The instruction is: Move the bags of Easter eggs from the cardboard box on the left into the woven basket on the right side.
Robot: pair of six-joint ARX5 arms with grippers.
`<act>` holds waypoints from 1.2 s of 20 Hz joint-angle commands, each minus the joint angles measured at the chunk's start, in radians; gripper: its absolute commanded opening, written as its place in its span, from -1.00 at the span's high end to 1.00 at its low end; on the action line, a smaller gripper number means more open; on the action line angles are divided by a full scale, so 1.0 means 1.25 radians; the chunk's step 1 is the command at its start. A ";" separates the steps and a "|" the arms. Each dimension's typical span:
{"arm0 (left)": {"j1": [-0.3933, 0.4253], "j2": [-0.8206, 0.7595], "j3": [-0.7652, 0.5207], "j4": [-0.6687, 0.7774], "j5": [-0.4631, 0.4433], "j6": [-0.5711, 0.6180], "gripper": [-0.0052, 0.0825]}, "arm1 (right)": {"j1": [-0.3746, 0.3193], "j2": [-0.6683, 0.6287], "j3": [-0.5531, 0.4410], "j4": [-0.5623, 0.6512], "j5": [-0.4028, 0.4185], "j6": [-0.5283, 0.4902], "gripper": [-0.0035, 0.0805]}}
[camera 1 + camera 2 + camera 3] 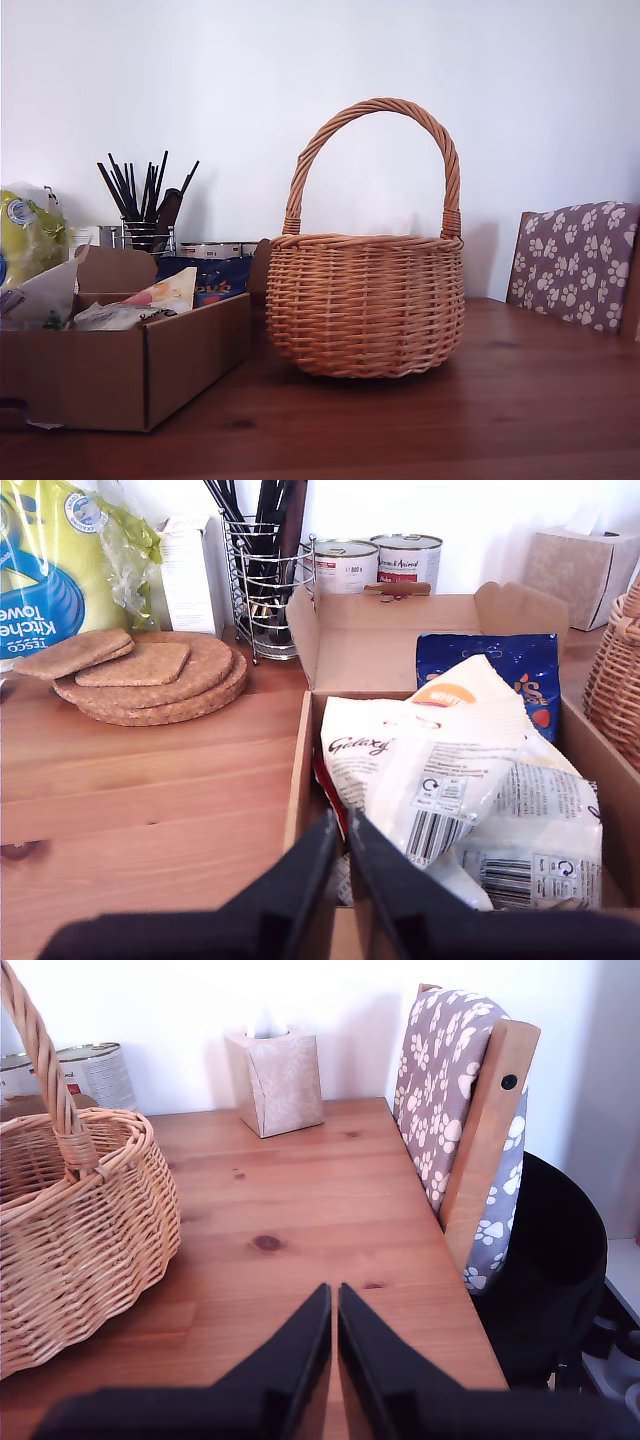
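Exterior view: woven basket [365, 305] sits centre frame on the wooden table [450, 420], tall arched handle up. Cardboard box [120, 375] is at lower left of the exterior view, just beside the basket, flaps upright. Neither arm shows in this view.

Bags of Easter eggs are all in the box. In the first wrist view a pale whitish bag [425, 765] with "Galaxy" print and barcodes lies on top, centre frame; a second pale bag [540, 840] lies partly under it toward lower right of frame. The dark blue bag [500, 665] stands against the box's far wall, upper right of centre. A red edge shows under the top bag; can't tell which bag it belongs to.

My first gripper [340, 825] is at bottom centre of its view, over the box's near edge, fingers pressed together with only a thin slit between, holding nothing.

My second gripper [333, 1300] is at bottom centre of its view, above bare table, fingers clenched together, empty. Basket is at the left edge of that frame, well clear of the tips.

Other stuff: yellow-green bag [60, 560], cork mats [150, 675], utensil holder [265, 580], tins [375, 560], tissue box [275, 1080], paw-print chair [465, 1110].
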 commanded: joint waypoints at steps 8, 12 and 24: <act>-0.003 0.001 -0.014 0.009 0.023 -0.020 0.94 | 0.000 -0.004 -0.012 0.033 0.008 -0.001 0.95; -0.003 0.001 0.038 0.050 0.088 -0.093 0.94 | 0.016 -0.004 0.057 0.029 -0.014 0.087 0.95; -0.055 0.328 0.390 -0.217 0.193 0.106 0.94 | 0.210 0.304 0.544 -0.432 -0.117 -0.072 0.95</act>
